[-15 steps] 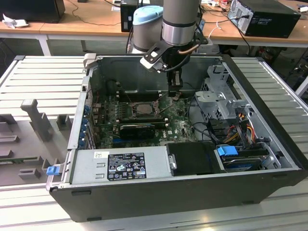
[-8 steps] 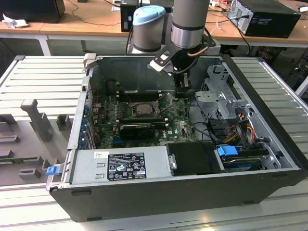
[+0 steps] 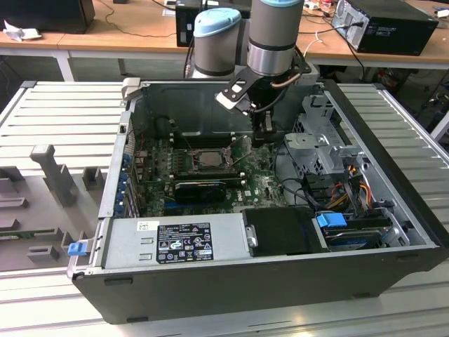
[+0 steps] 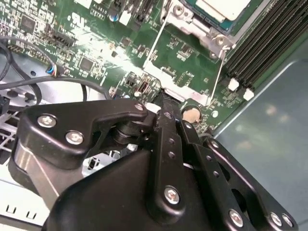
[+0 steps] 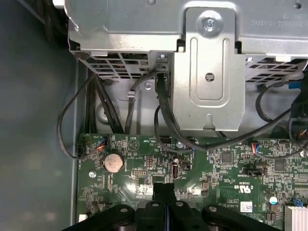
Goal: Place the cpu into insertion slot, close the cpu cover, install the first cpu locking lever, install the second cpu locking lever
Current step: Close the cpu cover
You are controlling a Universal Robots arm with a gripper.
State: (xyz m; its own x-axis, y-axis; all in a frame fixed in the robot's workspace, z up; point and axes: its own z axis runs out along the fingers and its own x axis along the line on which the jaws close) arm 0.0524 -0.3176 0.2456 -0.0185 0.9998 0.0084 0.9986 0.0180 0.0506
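Our gripper (image 5: 163, 195) is pinched closed with nothing between its fingers, hovering just above the board, on the side of the insertion slot (image 3: 186, 160) that faces the metal drive cage (image 5: 207, 72). Between it and the slot run 2 thin wire levers (image 4: 155, 41), apparently unlatched. In the slot sits the cpu (image 4: 221, 7), the cpu cover (image 4: 190, 19) down around it. We judge a lever push needs the closed tips squarely on the wire, clear of board parts.
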